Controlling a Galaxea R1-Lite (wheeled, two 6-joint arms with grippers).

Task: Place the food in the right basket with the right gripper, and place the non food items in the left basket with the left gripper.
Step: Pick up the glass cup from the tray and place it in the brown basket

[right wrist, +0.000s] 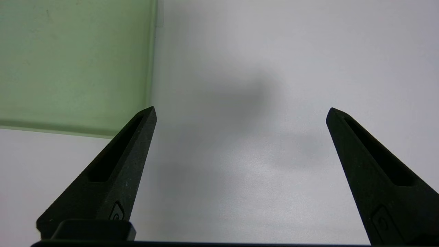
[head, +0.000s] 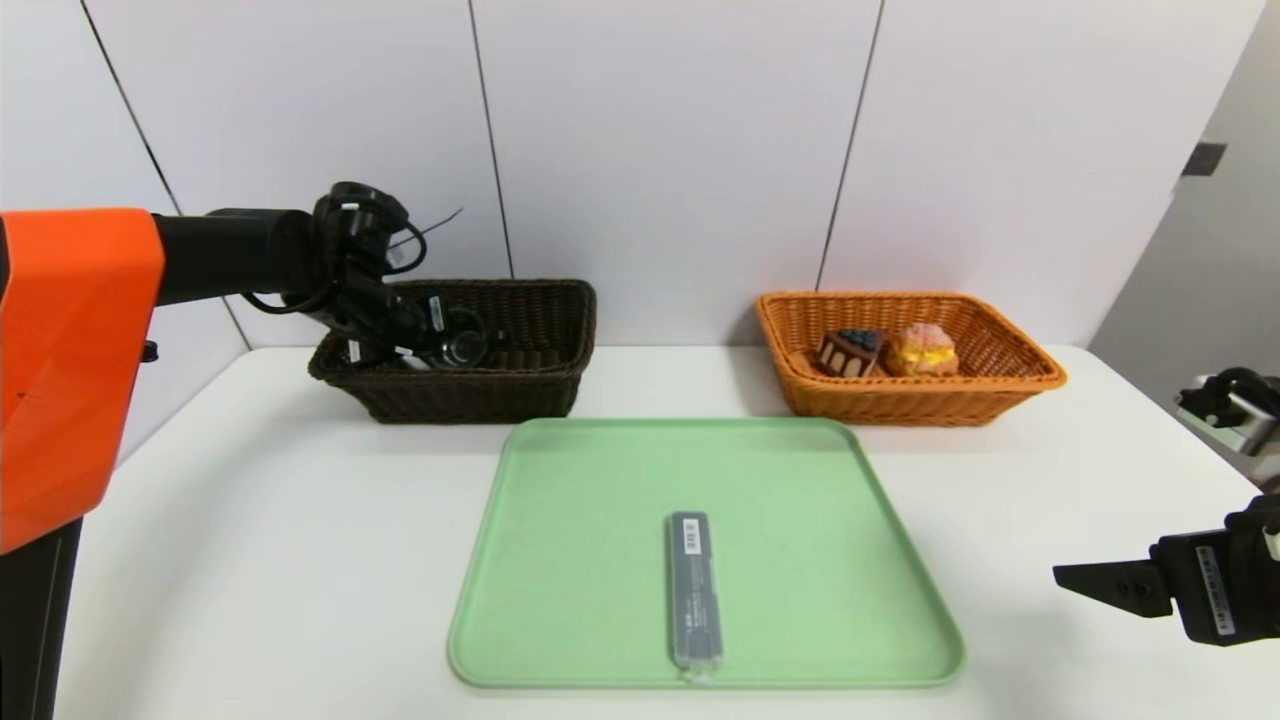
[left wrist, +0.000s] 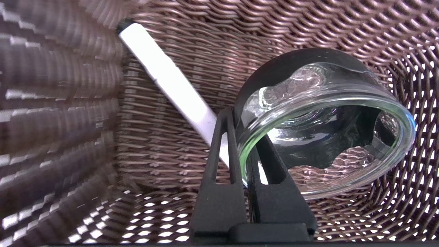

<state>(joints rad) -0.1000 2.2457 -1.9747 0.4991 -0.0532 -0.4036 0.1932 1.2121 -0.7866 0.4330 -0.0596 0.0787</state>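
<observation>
My left gripper (head: 442, 345) reaches down into the dark brown left basket (head: 470, 395), shut on the rim of the clear glass cup (left wrist: 325, 103), which hangs tilted above the basket floor (left wrist: 154, 161). One finger is inside the cup and one outside. The white marker pen (left wrist: 168, 75) lies in that basket beneath it. A long grey barcoded case (head: 693, 590) lies on the green tray (head: 800, 480). The chocolate cake wedge (head: 850, 352) and cream puff (head: 922, 350) sit in the orange right basket (head: 900, 400). My right gripper (head: 1100, 580) hovers open and holds nothing.
The white table (head: 300, 560) stretches around the tray. In the right wrist view my right gripper (right wrist: 240, 113) is over bare table beside the tray's corner (right wrist: 68, 68). White wall panels stand behind both baskets.
</observation>
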